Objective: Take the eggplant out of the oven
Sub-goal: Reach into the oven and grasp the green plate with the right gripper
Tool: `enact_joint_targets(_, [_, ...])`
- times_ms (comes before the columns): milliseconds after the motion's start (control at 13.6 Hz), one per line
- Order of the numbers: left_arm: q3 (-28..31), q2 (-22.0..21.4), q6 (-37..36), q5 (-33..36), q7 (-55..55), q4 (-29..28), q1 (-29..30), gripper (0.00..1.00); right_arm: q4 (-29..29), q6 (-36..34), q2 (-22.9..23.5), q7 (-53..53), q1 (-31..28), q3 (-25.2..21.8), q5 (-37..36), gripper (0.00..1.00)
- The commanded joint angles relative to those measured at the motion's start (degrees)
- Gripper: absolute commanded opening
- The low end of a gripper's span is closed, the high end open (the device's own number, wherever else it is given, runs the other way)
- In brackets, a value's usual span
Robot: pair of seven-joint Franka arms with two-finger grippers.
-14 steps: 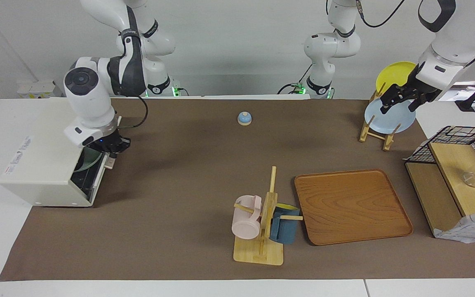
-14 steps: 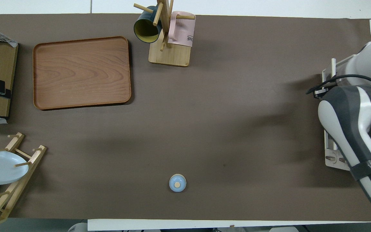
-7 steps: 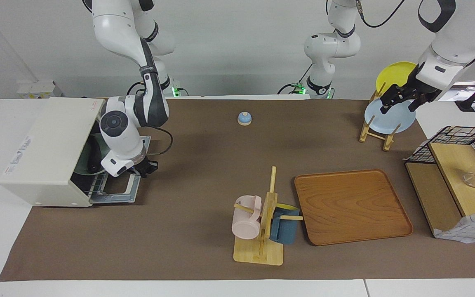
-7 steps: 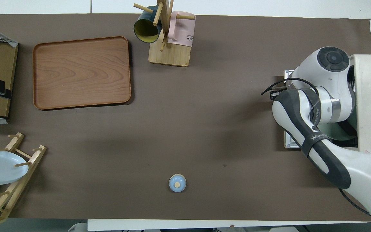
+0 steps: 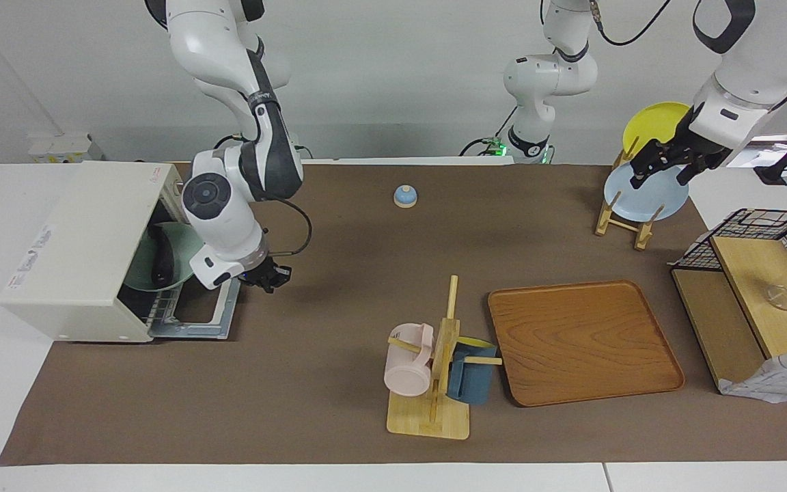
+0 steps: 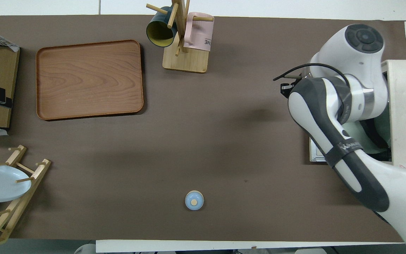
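the oven [image 5: 86, 253] door is down at the right arm's end of the bench, but the eggplant [image 5: 161, 263] lies inside on a green plate [image 5: 144, 273], the right claw [image 5: 267, 277] holds nothing, and i cannot tell how its fingers stand.

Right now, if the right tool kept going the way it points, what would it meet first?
Probably the brown mat beside the oven's open door; the right tool points downward, depth unclear.

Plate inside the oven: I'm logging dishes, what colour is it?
Pale green plate under the eggplant in the oven; the facing view shows it best.
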Motion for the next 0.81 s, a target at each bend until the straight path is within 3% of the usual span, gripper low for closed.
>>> enact_joint_targets(0, [-0.3,-1.0,-0.5,-0.4,0.9,-0.9,0.7,1.00,-2.5,-2.3,-2.5,-1.1,-5.1,0.0,-2.2,0.35])
enact_joint_targets(147, [-0.3,-1.0,-0.5,-0.4,0.9,-0.9,0.7,1.00,-4.5,-2.0,-3.2,-1.3,-7.1,0.1,-6.1,0.38])
enact_joint_targets(294, [-0.3,-1.0,-0.5,-0.4,0.9,-0.9,0.7,1.00,-7.3,-0.9,-4.2,-1.7,-7.4,0.1,-6.4,0.44])
enact_joint_targets(441, [-0.3,-1.0,-0.5,-0.4,0.9,-0.9,0.7,1.00,-11.1,3.0,-5.4,-2.5,-7.9,0.1,-6.4,0.44])
enact_joint_targets(735, [-0.2,-1.0,-0.5,-0.4,0.9,-0.9,0.7,1.00,-10.8,1.8,-5.5,-3.9,-7.9,0.0,-9.6,0.43])
